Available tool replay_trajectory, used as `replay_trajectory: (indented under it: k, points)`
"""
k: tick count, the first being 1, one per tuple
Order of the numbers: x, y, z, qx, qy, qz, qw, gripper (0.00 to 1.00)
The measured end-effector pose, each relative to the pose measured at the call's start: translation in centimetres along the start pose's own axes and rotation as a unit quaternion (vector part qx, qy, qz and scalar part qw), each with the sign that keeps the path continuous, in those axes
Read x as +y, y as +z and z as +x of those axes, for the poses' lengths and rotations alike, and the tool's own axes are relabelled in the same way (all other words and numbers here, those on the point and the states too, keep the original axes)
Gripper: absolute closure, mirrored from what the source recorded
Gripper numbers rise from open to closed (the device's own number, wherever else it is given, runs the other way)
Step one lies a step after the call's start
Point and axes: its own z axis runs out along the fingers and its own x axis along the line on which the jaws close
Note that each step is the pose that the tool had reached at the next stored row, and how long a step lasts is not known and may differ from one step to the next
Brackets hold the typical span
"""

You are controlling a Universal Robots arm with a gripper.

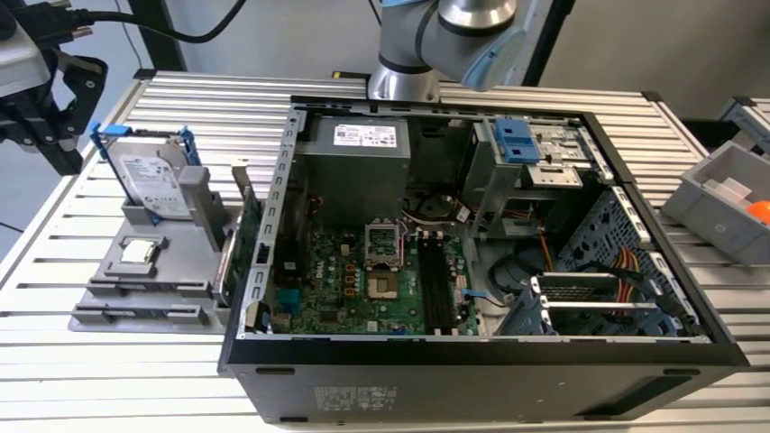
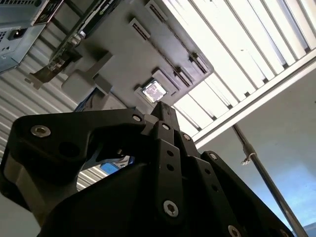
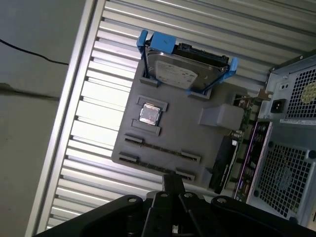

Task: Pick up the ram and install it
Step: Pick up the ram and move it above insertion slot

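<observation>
You have 1 gripper [image 2: 163, 112] [image 3: 173, 180]; its jaws are drawn fully together, the pads meeting in 1 narrow tip in both wrist views. In the first wrist view that tip lines up over the edge of the gray fixture [image 3: 182, 128], just beside 1 of the 4 small slotted holders [image 3: 185, 174]; how high it hangs above them you cannot tell. In the exterior view the gripper's black body sits at the exterior view's far left, well apart from the open computer case [image 1: 481, 388].

The ram: you cannot tell where it lies. The holders stand in 2 pairs; whether a stick stands edge-on between a pair is too thin to make out. The long black motherboard slots [image 1: 435, 284] inside the case are too dark to tell whether a stick sits in 1. So the ram's heading and long axis cannot be told either. The slots run side by side from the case's near wall toward its far wall; each holder pair lines up left to right across the exterior view, crosswise to the slots.

Counts:
- 1 silver hard drive [image 3: 175, 74] in 1 blue bracket [image 3: 148, 42], upright at the fixture's far end
- 1 square silver chip [image 3: 149, 114], between drive and holders
- 1 green card [image 1: 241, 244], on edge between fixture and case
- 1 gray bin [image 1: 722, 198] at the exterior view's right, with 1 orange thing [image 1: 758, 212] in it

All of it sits on 1 slatted metal table [image 1: 121, 379].
</observation>
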Motion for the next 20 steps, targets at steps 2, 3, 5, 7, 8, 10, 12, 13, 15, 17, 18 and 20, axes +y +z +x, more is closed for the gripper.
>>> replay_trajectory:
  k: [2,3,5,7,8,10,12,13,15,17,18,20]
  points:
    - [0.0,0.0,0.0,0.0,-0.001,0.0,1.0,1.0]
    - [0.0,0.0,0.0,0.0,-0.001,0.0,1.0,1.0]
    - [0.0,0.0,0.0,0.0001,-0.001,0.0,1.0,1.0]
    - [0.0,0.0,0.0,0.0001,-0.001,0.0,1.0,1.0]
    - [0.0,0.0,0.0,0.0001,-0.002,0.0,1.0,1.0]
    - [0.0,0.0,0.0,0.0001,-0.002,0.0,1.0,1.0]
    - [0.0,0.0,0.0,0.0001,-0.002,0.0,1.0,1.0]
    - [0.0,0.0,0.0,0.0001,-0.002,0.0,1.0,1.0]
    - [0.01,0.0,0.0,0.0001,-0.003,0.0,1.0,1.0]
    - [0.0,0.0,0.0,0.0001,-0.003,0.0,1.0,1.0]
    - [0.01,0.0,0.0,0.0002,-0.003,0.0,1.0,1.0]
    - [0.01,0.0,0.01,0.0002,-0.003,-0.0001,0.99999,1.0]
